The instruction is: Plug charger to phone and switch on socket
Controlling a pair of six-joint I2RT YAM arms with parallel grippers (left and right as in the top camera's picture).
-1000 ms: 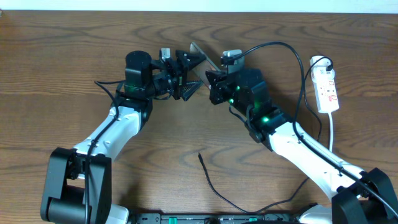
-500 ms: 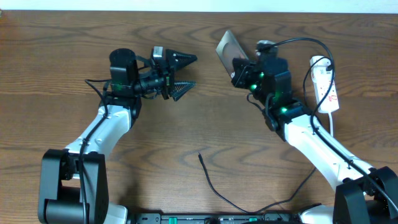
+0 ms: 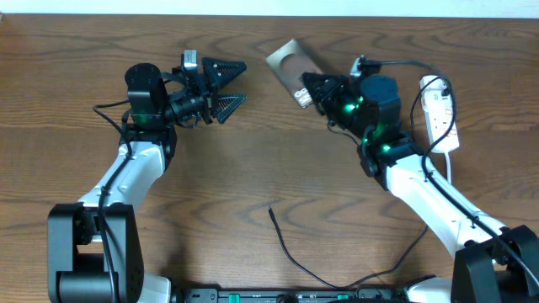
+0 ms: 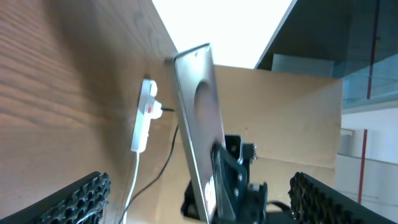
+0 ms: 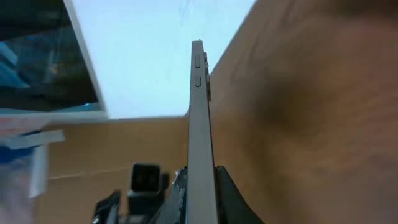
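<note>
My right gripper [image 3: 315,89] is shut on one end of the phone [image 3: 288,64] and holds it above the table at the back centre. In the right wrist view the phone [image 5: 200,118] shows edge-on, pinched between both fingers of the right gripper [image 5: 202,196]. To its left, apart from it, my left gripper [image 3: 242,82] stands wide open and empty, pointing at the phone. The left wrist view shows the phone [image 4: 198,118] and the socket [image 4: 144,115] beyond. The white socket [image 3: 441,116] lies at the right. The charger cable tip [image 3: 271,210] lies loose at the front centre.
The socket's white cord [image 3: 449,181] runs toward the front right. A black cable [image 3: 418,109] arcs from the right wrist past the socket. The charger cable [image 3: 313,271] curves along the front edge. Bare wooden table [image 3: 253,160] lies between the arms.
The left gripper has drawn back to the left, away from the phone. The right gripper has carried the phone to the right and turned it so its end points up-left.
</note>
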